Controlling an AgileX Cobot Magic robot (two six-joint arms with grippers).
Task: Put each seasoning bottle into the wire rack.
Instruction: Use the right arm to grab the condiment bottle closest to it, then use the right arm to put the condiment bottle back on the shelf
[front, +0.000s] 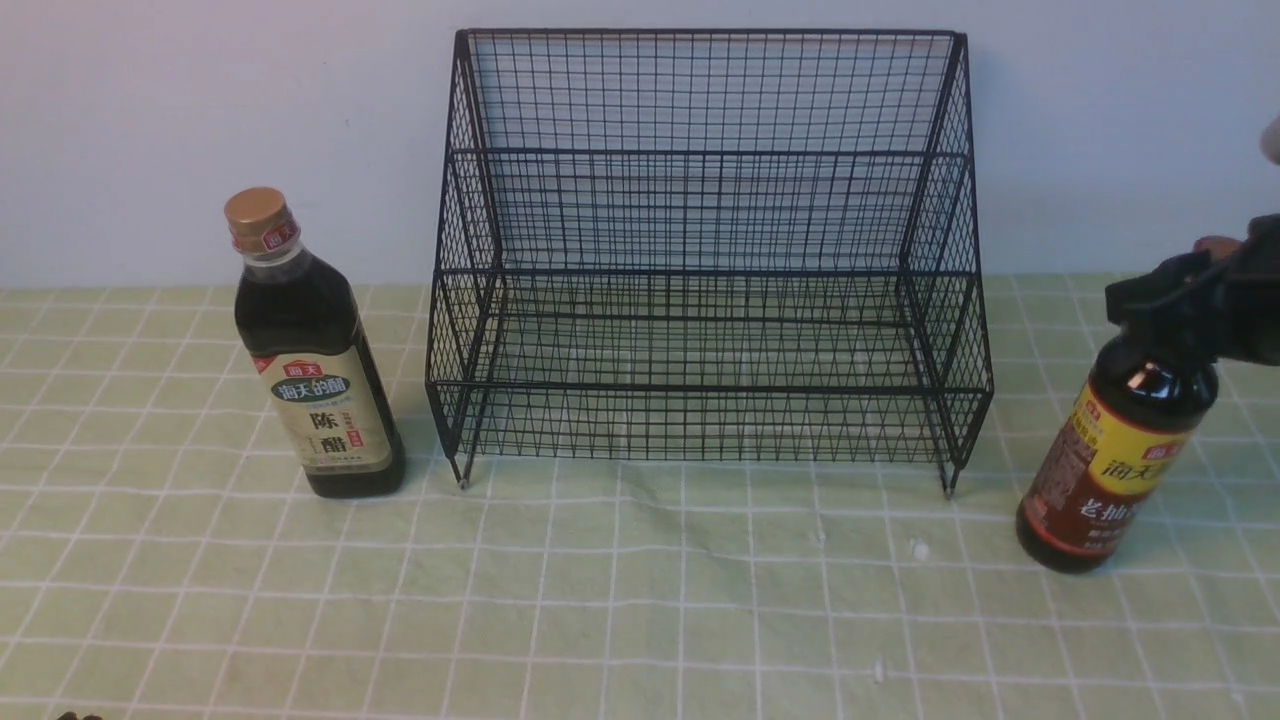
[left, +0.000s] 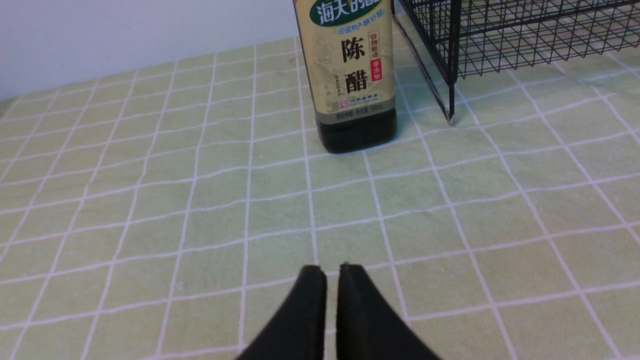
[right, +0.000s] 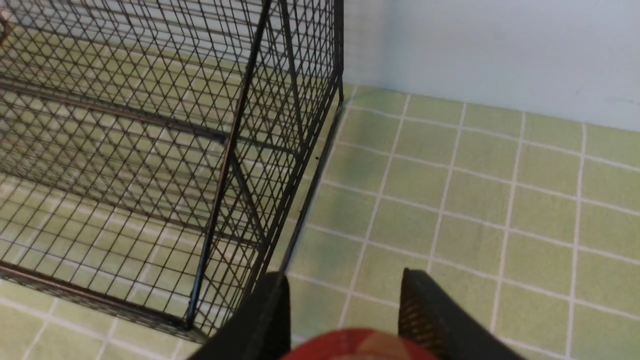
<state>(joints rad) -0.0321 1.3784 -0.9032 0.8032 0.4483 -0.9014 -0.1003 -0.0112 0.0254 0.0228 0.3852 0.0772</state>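
Note:
The wire rack (front: 710, 386) stands empty at the back centre against the wall. The squarish bottle (front: 320, 400) with gold cap and beige label stands upright to its left. It also shows in the left wrist view (left: 350, 75), well ahead of my left gripper (left: 326, 270), which is shut and empty low over the cloth. The round bottle (front: 1110, 470) with yellow-red label stands to the right of the rack. My right gripper (front: 1190, 290) is closed round its neck. Its red cap (right: 360, 345) sits between the right gripper's (right: 345, 280) jaws.
A green checked cloth (front: 640, 600) covers the table. A pale wall runs close behind the rack. The rack's right front leg (front: 948, 490) is near the round bottle. The rack's corner shows in both the left wrist view (left: 450, 60) and the right wrist view (right: 225, 150).

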